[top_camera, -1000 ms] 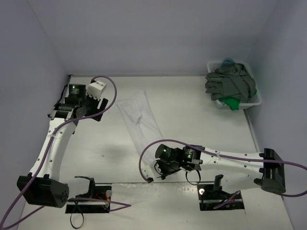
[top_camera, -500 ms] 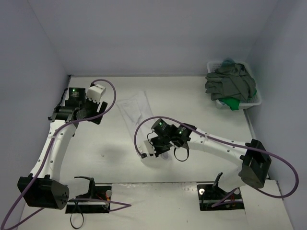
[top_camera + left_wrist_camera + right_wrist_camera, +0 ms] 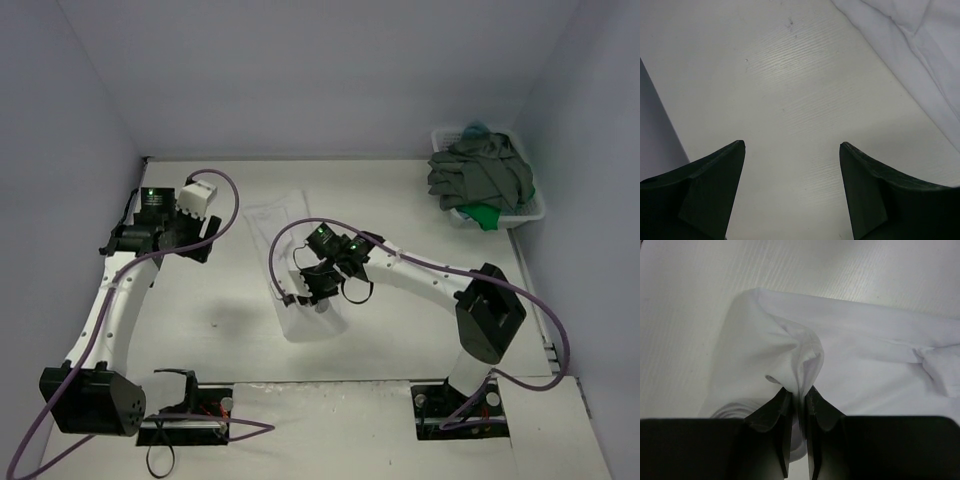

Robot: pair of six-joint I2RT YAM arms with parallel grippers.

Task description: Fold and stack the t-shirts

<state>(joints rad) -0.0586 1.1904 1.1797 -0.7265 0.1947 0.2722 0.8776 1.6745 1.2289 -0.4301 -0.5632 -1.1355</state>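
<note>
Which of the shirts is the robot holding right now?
The white t-shirt, pinched between the right fingers; the grey t-shirt and green t-shirt lie in the basket.

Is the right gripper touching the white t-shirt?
Touching. The right wrist view shows the right gripper with its jaws nearly closed, pinching a raised fold of the white t-shirt.

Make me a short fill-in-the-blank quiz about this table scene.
The right gripper pinches a fold of a shirt coloured ____. The left gripper is ____, holding nothing, over the table. The top shirt in the basket is dark ____.
Missing words: white; open; grey.
</note>
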